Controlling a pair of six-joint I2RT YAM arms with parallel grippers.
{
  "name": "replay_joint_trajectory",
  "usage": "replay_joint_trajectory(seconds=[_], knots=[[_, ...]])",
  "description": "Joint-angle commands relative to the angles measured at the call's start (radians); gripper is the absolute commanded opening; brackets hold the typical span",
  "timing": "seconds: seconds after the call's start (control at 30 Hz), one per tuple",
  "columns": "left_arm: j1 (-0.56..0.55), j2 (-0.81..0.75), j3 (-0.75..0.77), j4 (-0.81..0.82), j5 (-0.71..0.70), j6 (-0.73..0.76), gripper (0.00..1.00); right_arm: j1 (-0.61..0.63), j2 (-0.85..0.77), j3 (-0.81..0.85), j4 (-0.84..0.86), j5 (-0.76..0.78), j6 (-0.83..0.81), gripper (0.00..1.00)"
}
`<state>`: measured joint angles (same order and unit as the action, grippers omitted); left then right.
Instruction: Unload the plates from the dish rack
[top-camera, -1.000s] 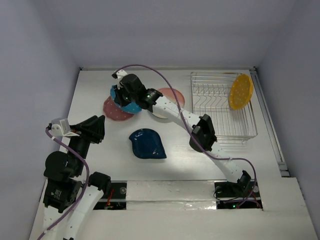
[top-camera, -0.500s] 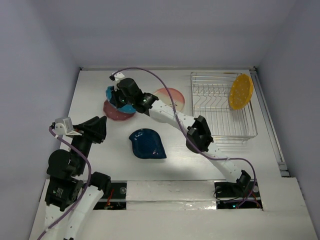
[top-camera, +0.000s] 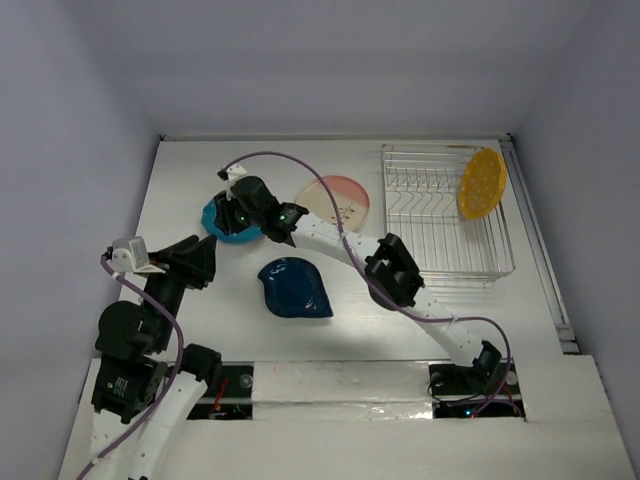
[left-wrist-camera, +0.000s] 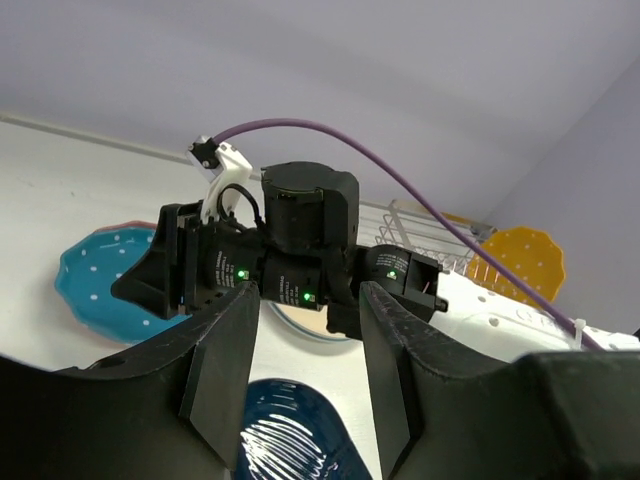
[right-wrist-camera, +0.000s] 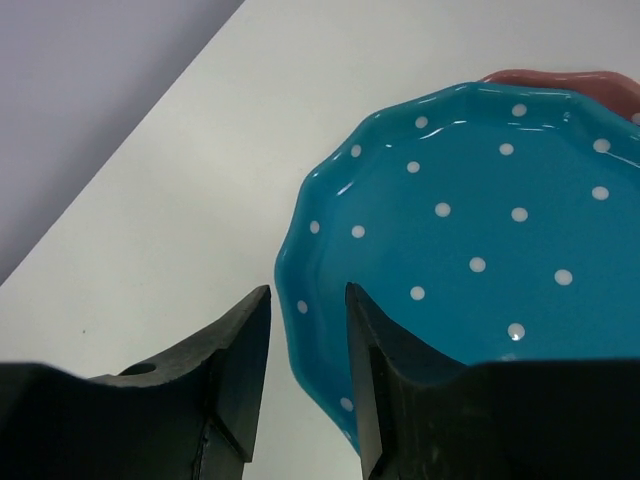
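Observation:
The light blue dotted plate lies flat at the table's back left, on the pink dotted plate, of which only an edge shows. My right gripper is open, its jaws astride the light blue plate's rim without pinching it. The cream-and-pink plate and the dark blue leaf plate lie on the table. The yellow-orange plate stands in the dish rack at its right end. My left gripper is open and empty, left of the leaf plate. The strawberry plate is not visible.
The right arm stretches diagonally across the table from front right to back left. Its purple cable loops above it. Walls close the table at the back and on both sides.
My right gripper lowered the tilted light blue plate flat onto the pink plate, covering it, and opened. The left gripper shifted slightly right.

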<state>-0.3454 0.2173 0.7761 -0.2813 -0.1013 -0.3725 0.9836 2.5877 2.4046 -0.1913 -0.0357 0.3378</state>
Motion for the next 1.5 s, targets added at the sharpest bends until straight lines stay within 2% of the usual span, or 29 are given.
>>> replay_joint_trajectory(seconds=[0.0, 0.1, 0.27, 0.3, 0.37, 0.4, 0.5, 0.53, 0.57, 0.63, 0.73, 0.77, 0.8, 0.87, 0.93, 1.0, 1.03, 1.13, 1.23, 1.37, 1.4, 1.47], knots=[[0.002, -0.013, -0.018, 0.037, 0.018, -0.002, 0.42, 0.004, -0.066, -0.086, 0.076, 0.026, 0.021, 0.42], [0.002, -0.012, -0.028, 0.042, 0.02, -0.008, 0.42, 0.004, -0.142, -0.154, 0.13, 0.03, 0.027, 0.43], [0.002, 0.005, -0.028, 0.054, 0.028, -0.006, 0.42, -0.005, -0.297, -0.217, 0.101, 0.239, 0.001, 0.44], [0.002, 0.008, -0.029, 0.056, 0.029, -0.006, 0.42, -0.014, -0.393, -0.261, 0.11, 0.273, 0.001, 0.44], [0.002, 0.008, -0.04, 0.063, 0.04, -0.005, 0.42, -0.063, -0.519, -0.479, 0.183, 0.328, 0.036, 0.11], [0.002, 0.007, -0.046, 0.068, 0.046, -0.003, 0.42, -0.089, -0.66, -0.561, 0.226, 0.33, 0.055, 0.0], [0.002, 0.028, -0.064, 0.079, 0.087, 0.001, 0.39, -0.21, -0.874, -0.885, 0.288, 0.385, 0.096, 0.0], [0.002, 0.037, -0.064, 0.076, 0.097, 0.006, 0.37, -0.247, -1.0, -0.953, 0.28, 0.414, 0.101, 0.0], [0.002, 0.045, -0.07, 0.076, 0.144, 0.007, 0.35, -0.328, -1.059, -1.063, 0.236, 0.483, 0.107, 0.0], [0.002, 0.059, -0.075, 0.086, 0.178, 0.01, 0.26, -0.419, -1.205, -1.156, 0.141, 0.555, 0.106, 0.0], [-0.01, 0.039, -0.083, 0.087, 0.187, 0.017, 0.17, -0.654, -1.369, -1.288, 0.041, 0.621, 0.11, 0.01], [-0.01, 0.039, -0.083, 0.085, 0.178, 0.02, 0.16, -0.655, -1.411, -1.318, 0.026, 0.613, 0.115, 0.04], [-0.024, 0.025, -0.083, 0.08, 0.169, 0.02, 0.14, -0.733, -1.454, -1.37, 0.018, 0.599, 0.118, 0.09], [-0.038, 0.014, -0.086, 0.083, 0.163, 0.021, 0.12, -0.792, -1.518, -1.403, 0.009, 0.609, 0.1, 0.38], [-0.049, 0.01, -0.089, 0.085, 0.172, 0.023, 0.12, -0.894, -1.523, -1.386, -0.046, 0.588, 0.092, 0.66], [-0.07, 0.014, -0.089, 0.087, 0.186, 0.024, 0.15, -0.945, -1.456, -1.354, -0.08, 0.565, 0.08, 0.74], [-0.07, 0.016, -0.09, 0.087, 0.19, 0.023, 0.22, -0.97, -1.433, -1.343, -0.085, 0.55, 0.075, 0.77], [-0.079, 0.021, -0.092, 0.088, 0.204, 0.023, 0.35, -1.043, -1.355, -1.28, -0.112, 0.461, 0.064, 0.79], [-0.09, 0.01, -0.095, 0.094, 0.218, 0.024, 0.43, -1.069, -1.235, -1.167, -0.181, 0.488, 0.026, 0.78], [-0.099, -0.006, -0.098, 0.103, 0.244, 0.029, 0.47, -1.102, -1.122, -1.072, -0.212, 0.461, -0.025, 0.65], [-0.099, -0.01, -0.098, 0.103, 0.245, 0.03, 0.47, -1.114, -1.115, -1.072, -0.192, 0.404, -0.039, 0.64], [-0.099, -0.012, -0.097, 0.102, 0.242, 0.03, 0.47, -1.114, -1.086, -1.059, -0.175, 0.387, -0.054, 0.64]])
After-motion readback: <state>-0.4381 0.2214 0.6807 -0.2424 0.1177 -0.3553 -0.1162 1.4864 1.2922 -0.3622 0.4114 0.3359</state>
